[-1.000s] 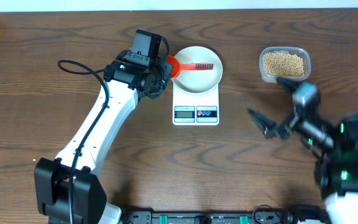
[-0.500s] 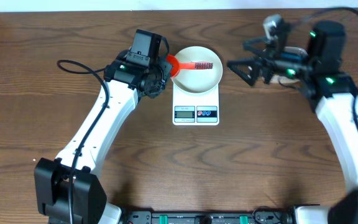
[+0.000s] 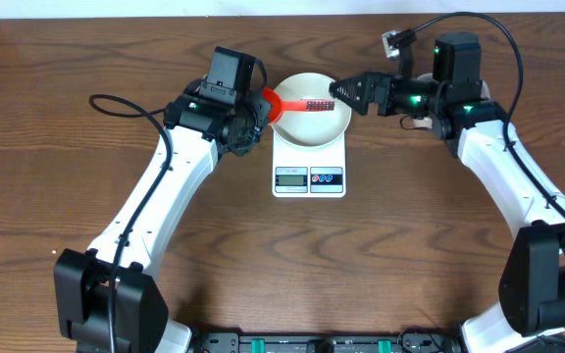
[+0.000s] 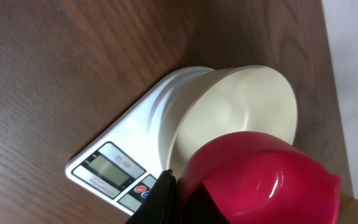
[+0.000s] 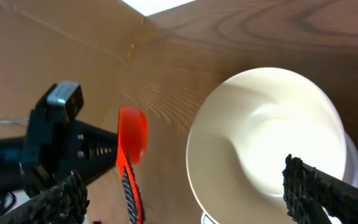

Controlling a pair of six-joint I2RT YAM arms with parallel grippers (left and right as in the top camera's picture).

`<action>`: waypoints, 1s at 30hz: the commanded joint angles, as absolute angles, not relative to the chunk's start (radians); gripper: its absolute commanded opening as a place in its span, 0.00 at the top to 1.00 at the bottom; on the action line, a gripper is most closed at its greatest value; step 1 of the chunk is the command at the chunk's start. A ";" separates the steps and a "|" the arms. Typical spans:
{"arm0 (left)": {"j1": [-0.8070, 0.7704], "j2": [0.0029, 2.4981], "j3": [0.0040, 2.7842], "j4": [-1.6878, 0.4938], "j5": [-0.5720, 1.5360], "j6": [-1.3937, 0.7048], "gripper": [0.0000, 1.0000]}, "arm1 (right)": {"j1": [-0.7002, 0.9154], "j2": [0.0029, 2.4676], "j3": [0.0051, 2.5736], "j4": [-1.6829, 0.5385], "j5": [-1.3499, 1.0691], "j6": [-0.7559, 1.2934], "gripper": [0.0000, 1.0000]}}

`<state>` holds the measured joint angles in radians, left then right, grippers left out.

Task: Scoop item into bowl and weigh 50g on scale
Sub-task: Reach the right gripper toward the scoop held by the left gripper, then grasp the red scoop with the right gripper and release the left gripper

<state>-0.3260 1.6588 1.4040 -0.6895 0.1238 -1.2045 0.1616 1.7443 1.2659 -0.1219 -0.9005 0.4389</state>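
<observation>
Left tool (image 3: 260,108) grips the red scoop (image 3: 275,100) left of the bowl (image 3: 307,127). My right tool (image 3: 339,94) gapes wide, empty, right of it

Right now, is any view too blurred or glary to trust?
Overhead: sharp and evenly lit, though the scale display is too small to read. Left wrist: the scoop looms close with a glare streak; display digits soft. Right wrist: bowl clear, fingers at the lower corners out of focus.
</observation>
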 commanded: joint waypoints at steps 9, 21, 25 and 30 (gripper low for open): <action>-0.364 1.661 1.409 -0.738 0.135 -1.198 0.93 | 0.232 1.740 1.275 -0.142 -0.904 0.433 0.09; -0.375 1.661 1.409 -0.762 0.147 -1.186 0.93 | 0.308 1.740 1.273 -0.238 -0.867 0.387 0.42; -0.377 1.661 1.409 -0.762 0.150 -1.171 0.93 | 0.310 1.740 1.272 -0.245 -0.867 0.388 0.55; -0.377 1.661 1.409 -0.762 0.150 -1.171 0.93 | 0.311 1.740 1.266 -0.245 -0.874 0.389 0.71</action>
<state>-0.3744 1.6588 1.4040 -0.7582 0.1513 -1.1908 0.3027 1.7443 1.2663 -0.2440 -0.8661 0.3992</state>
